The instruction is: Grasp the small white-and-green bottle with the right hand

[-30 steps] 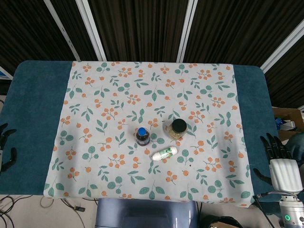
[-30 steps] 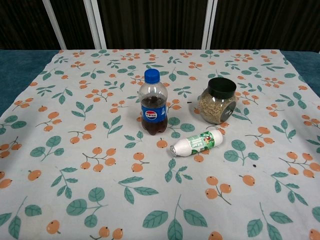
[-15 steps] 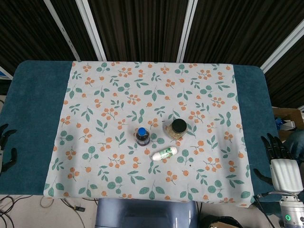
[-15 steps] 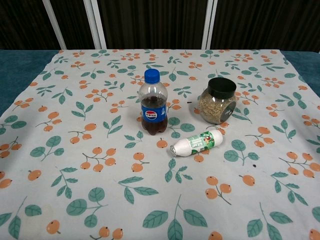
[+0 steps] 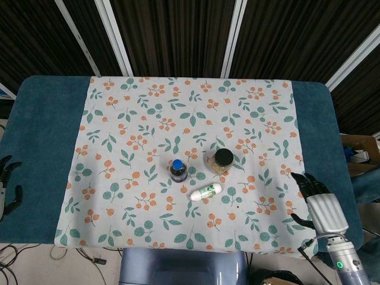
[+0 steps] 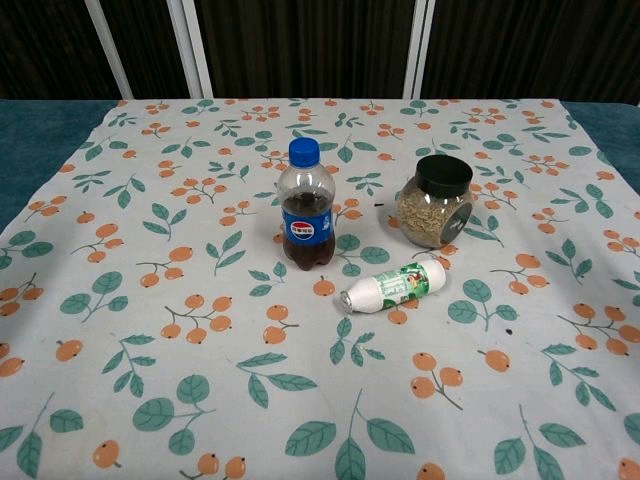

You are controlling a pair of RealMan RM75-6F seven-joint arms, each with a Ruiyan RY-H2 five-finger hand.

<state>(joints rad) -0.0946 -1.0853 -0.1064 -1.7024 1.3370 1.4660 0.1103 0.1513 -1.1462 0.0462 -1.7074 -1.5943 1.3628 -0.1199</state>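
The right hand [image 5: 321, 209] hovers over the near right edge of the patterned cloth [image 5: 148, 107], fingers spread and holding nothing, well apart from the small white-and-green bottle [image 5: 206, 192]. That bottle lies on its side near the middle of the cloth, its cap end pointing toward the near left in the chest view. Just behind it to the left stands a cola bottle [image 6: 306, 208] with a blue cap, upright; just behind it to the right sits a dark-lidded jar [image 6: 436, 203] of grain, tilted. Neither lies between the bottle and the right hand. The left hand [image 5: 7, 185] hangs off the worktop's [image 5: 41, 136] left edge, fingers apart, empty.
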